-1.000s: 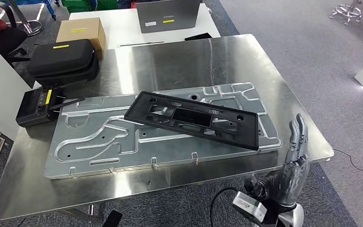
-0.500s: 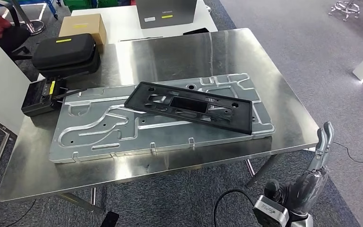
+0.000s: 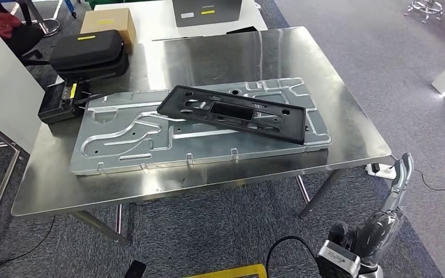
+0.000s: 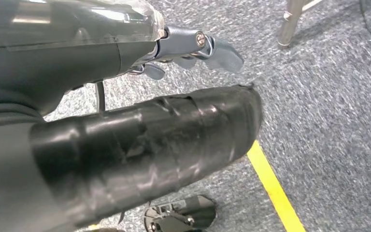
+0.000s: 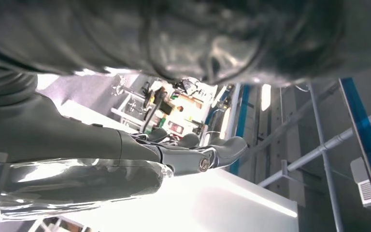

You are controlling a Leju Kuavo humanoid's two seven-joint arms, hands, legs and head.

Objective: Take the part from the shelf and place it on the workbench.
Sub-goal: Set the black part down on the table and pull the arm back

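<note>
Now: both hands empty, part resting on the workbench.

Near: right hand (image 3: pixel 391 200) hangs below the table edge, fingers straight and apart, holding nothing. Left hand (image 4: pixel 193 48) hangs over the carpet, fingers loosely apart, also empty. Farther: black part (image 3: pixel 234 113) lies tilted on the grey metal plate (image 3: pixel 121 145) on the workbench (image 3: pixel 347 133), its right end near the plate's edge. Risk, as I judge it: bumping the table could slide the part off the plate.

The part (image 3: pixel 233 113) I was to move is a long, flat black plastic frame with cut-out openings. It lies slightly askew across the big ribbed metal plate (image 3: pixel 127 139) on the steel workbench (image 3: pixel 353 136), its right end near the plate's right edge.
</note>
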